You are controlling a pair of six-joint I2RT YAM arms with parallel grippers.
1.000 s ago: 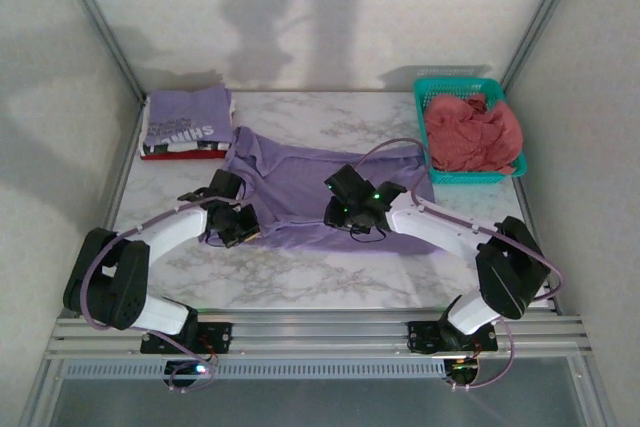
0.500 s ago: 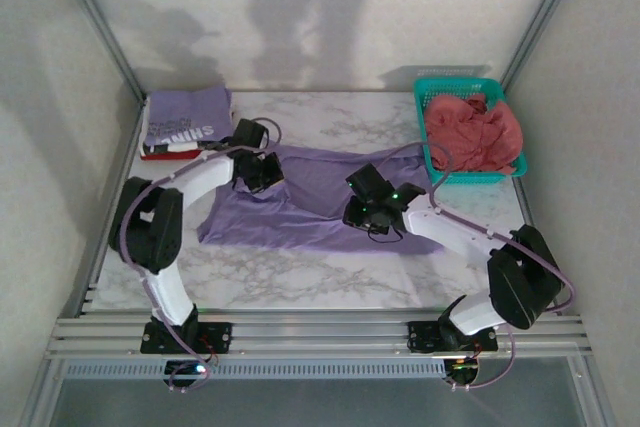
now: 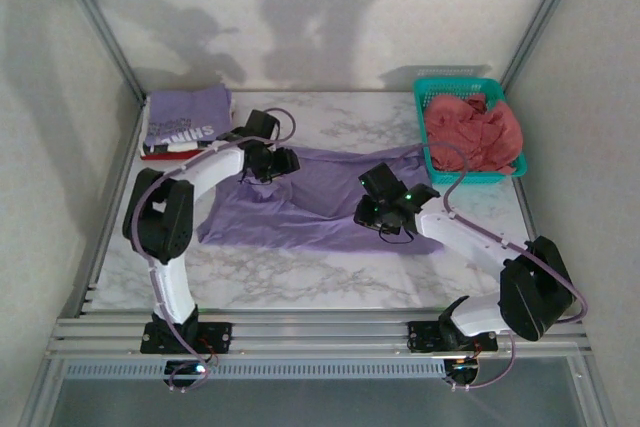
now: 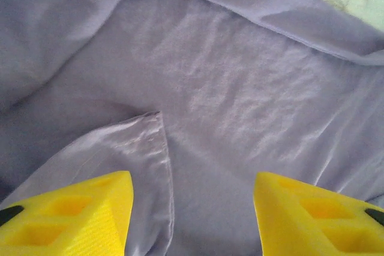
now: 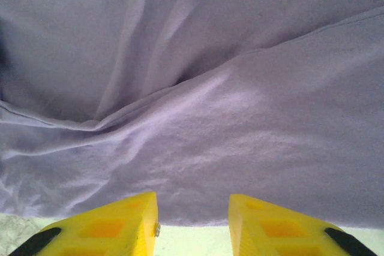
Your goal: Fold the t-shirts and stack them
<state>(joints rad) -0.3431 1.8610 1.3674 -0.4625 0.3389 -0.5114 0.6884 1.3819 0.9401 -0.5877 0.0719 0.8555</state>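
Table [image 3: 300,282]: marble top, walled on both sides and at the back; the arm bases sit along the near edge.
Open room: a wide bare strip of marble runs between the shirt's near hem and the arm bases; a smaller bare patch lies at the far edge, between the folded stack and the basket.
Lavender t-shirt [image 3: 320,197]: spread across the middle of the table, wrinkled, with a fold of cloth lying over its far part. Its near hem runs roughly straight from left to right. Its far right corner comes just beside the basket's left wall, and its far left corner lies near the stack.
Basket [image 3: 470,178]: teal mesh, in the far right corner, close to the right wall.
Coral-pink t-shirt [image 3: 470,132]: crumpled, heaped inside the basket above its rim.
Folded stack [image 3: 185,119]: in the far left corner against the left wall, with a purple tee bearing white lettering on top and red, white and black edges showing beneath.
Left gripper [image 3: 268,165]: over the shirt's far left part, fingers spread wide, with flat cloth and a sleeve hem below and nothing between them.
Right gripper [image 3: 378,212]: at the shirt's near right hem, fingers parted, with the hem and pale table showing through the gap and nothing pinched.
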